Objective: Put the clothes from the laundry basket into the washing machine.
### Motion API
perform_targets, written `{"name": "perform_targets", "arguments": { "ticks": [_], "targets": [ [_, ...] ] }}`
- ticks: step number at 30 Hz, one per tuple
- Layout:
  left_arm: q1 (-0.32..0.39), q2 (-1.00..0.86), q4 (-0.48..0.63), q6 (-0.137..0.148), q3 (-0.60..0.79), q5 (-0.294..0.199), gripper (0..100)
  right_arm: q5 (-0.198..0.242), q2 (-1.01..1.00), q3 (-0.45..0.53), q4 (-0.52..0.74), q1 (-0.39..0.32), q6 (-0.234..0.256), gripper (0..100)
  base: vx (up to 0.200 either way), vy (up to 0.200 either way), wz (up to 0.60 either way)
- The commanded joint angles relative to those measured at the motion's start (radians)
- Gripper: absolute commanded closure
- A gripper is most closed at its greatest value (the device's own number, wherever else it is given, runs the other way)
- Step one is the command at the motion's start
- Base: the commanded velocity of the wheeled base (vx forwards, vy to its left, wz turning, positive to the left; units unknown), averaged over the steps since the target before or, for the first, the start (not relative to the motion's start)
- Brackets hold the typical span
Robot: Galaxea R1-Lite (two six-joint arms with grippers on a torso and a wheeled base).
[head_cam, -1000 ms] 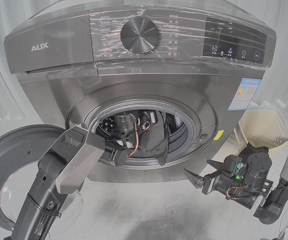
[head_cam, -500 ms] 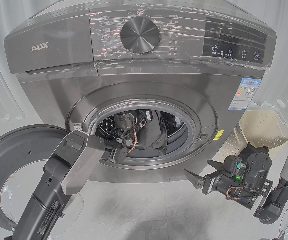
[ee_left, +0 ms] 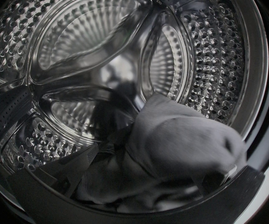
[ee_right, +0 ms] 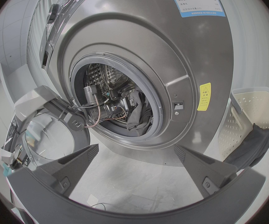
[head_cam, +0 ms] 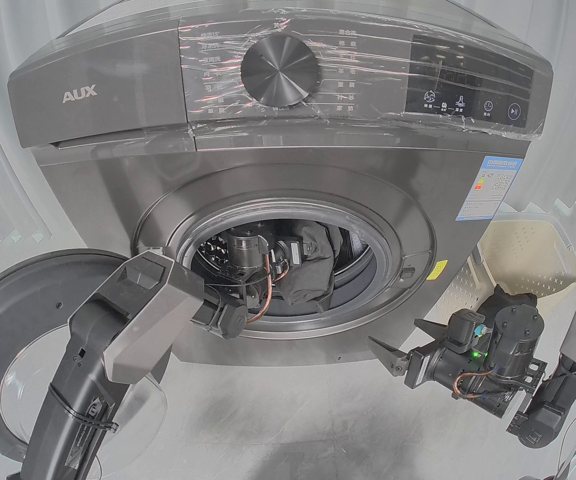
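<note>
Pale floor [head_cam: 288, 421] fronts the washing machine [head_cam: 134, 188], door [head_cam: 8, 301] swung wide so the left hand [ee_left: 153, 162], fingers [ee_left: 75, 168] apart inside the drum [ee_left: 87, 47], can shed its dark garment [ee_left: 178, 140], while the right hand [head_cam: 398, 341] hovers spread, ready for the second garment [ee_right: 252, 143] on the laundry basket [head_cam: 541, 255].

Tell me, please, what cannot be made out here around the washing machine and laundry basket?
One fingertip of the left claw under the dark grey cloth garment: left wrist view, the cloth covers it.
The bottom of the cream perforated plastic laundry basket: right wrist view, its wall and a black garment on its rim hide it.
Labels around the round silver dial: head view, too small under wrinkled film.
</note>
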Motion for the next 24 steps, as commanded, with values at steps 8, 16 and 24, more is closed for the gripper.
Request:
{"name": "perform_targets", "arguments": {
  "ticks": [8, 16, 24],
  "targets": [
    [-0.019, -0.152, -0.008, 0.009, 0.205, -0.014, 0, 0.000, 0.003, 0.001, -0.001, -0.003, 0.001, 0, 0.000, 0.000, 0.00],
    [-0.020, -0.149, -0.031, 0.010, 0.242, -0.017, 0, 0.000, 0.004, 0.003, -0.001, -0.003, 0.001, 0, 0.000, 0.000, 0.00],
    [-0.028, -0.154, -0.053, 0.030, 0.322, -0.033, 0, 0.000, 0.023, 0.001, -0.002, -0.001, 0.001, 0, 0.000, 0.000, 0.00]
  ]
}}
